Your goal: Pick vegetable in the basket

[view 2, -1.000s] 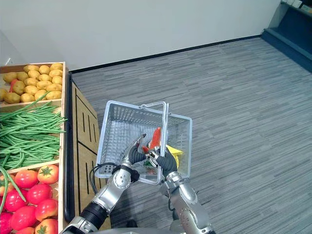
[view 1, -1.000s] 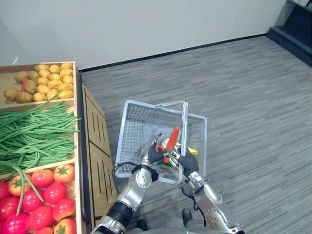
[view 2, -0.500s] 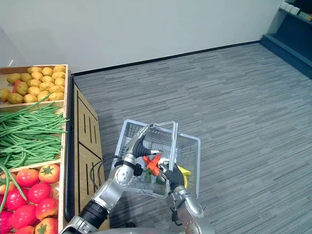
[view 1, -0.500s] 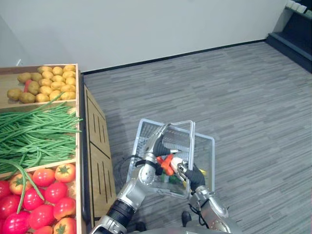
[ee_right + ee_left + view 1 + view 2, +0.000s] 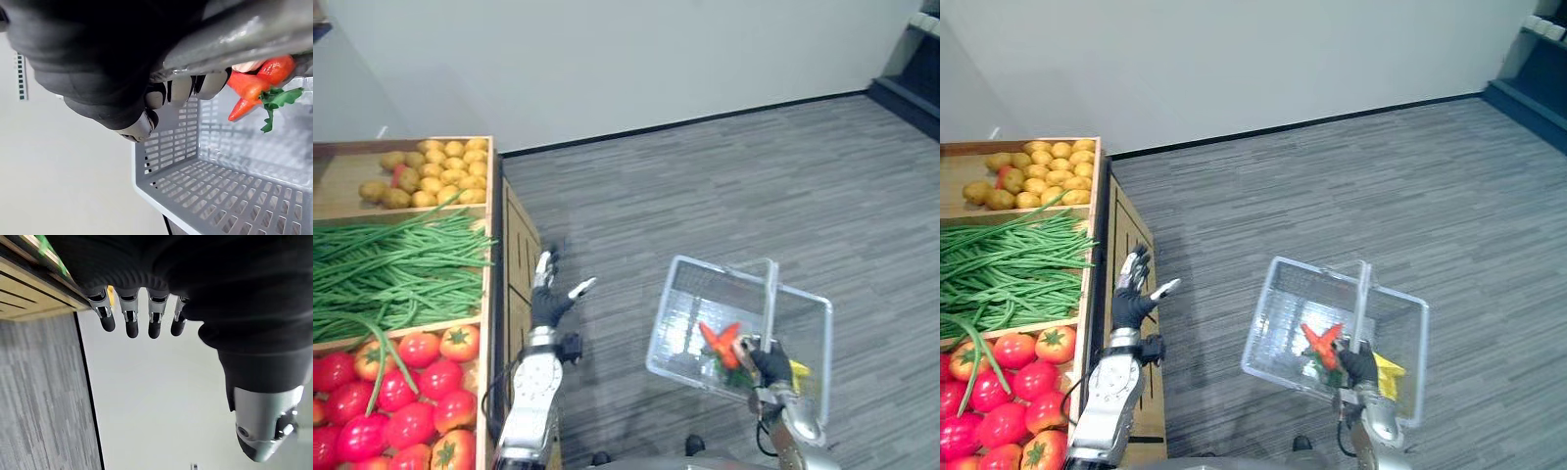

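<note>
Vegetables are lying in three compartments of the wooden counter [image 5: 517, 257]: potatoes [image 5: 431, 166] at the far end, green beans [image 5: 391, 264] in the middle, tomatoes [image 5: 411, 392] nearest the robot. The left hand [image 5: 548, 302] is hanging in the air just beside the counter's outer edge, fingers straight and spread, thumb out, holding nothing. The right hand [image 5: 770, 367] is curling its fingers round the handle [image 5: 770, 299] of the grey mesh basket [image 5: 705, 284] and carrying it above the floor, well apart from the counter. Carrots [image 5: 722, 343] with green tops are already sitting inside the basket, next to a yellow item [image 5: 798, 370].

Tomatoes are probably the closest pick. They are looking smooth, round and easily bruised, so a wide, gentle wrap around the body is likely suiting them better than a pinch at the stem. Beans are looking thin, light and tangled; taking a bunch near its middle is likely lifting several at once. Potatoes are looking firm and forgiving, but they are lying furthest from the left hand.
</note>
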### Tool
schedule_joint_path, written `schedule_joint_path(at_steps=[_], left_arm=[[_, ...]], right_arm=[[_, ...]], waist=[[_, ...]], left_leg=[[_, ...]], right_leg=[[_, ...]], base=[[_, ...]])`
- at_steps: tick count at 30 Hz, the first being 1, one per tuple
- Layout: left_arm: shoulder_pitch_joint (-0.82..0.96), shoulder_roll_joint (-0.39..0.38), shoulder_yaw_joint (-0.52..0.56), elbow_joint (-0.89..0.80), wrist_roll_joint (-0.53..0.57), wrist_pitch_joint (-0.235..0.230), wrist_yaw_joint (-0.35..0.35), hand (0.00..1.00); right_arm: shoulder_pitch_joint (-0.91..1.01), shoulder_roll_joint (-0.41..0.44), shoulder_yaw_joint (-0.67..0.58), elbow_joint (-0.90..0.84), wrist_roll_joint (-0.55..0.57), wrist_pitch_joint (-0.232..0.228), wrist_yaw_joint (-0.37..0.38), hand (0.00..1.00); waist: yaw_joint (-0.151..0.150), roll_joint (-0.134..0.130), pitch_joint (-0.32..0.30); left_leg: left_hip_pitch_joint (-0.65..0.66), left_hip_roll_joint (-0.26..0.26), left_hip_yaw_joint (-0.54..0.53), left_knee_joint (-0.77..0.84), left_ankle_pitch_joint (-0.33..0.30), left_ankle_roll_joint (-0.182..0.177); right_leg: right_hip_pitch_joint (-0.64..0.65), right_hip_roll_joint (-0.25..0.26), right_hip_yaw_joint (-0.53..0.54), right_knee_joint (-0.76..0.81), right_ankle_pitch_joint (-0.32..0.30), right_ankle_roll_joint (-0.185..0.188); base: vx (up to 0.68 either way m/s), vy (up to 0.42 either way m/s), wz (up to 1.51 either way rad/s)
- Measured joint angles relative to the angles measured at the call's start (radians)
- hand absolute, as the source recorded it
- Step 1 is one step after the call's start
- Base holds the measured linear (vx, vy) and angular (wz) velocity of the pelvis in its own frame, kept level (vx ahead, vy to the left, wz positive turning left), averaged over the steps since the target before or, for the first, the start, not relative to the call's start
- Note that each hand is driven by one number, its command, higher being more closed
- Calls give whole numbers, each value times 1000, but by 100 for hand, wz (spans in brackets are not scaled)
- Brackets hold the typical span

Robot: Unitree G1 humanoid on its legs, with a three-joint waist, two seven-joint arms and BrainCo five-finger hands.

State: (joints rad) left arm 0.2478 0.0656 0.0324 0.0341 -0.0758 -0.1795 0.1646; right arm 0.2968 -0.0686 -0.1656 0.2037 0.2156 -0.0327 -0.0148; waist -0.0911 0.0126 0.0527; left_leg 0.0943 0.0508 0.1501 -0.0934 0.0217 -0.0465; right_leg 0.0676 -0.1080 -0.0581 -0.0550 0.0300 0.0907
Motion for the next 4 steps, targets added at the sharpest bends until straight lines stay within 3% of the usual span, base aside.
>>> schedule_joint_path(at_steps=[4], left_arm=[[44,-2,43,108,-32,2,-32,0]], right_arm=[[4,-1,-21,56,-36,0,-6,100]], waist=[[18,-5,-3]], left_leg=[[0,1,-9,0,2,-3]], right_leg=[[4,1,-14,0,-2,-3]], base=[[-43,-20,6]])
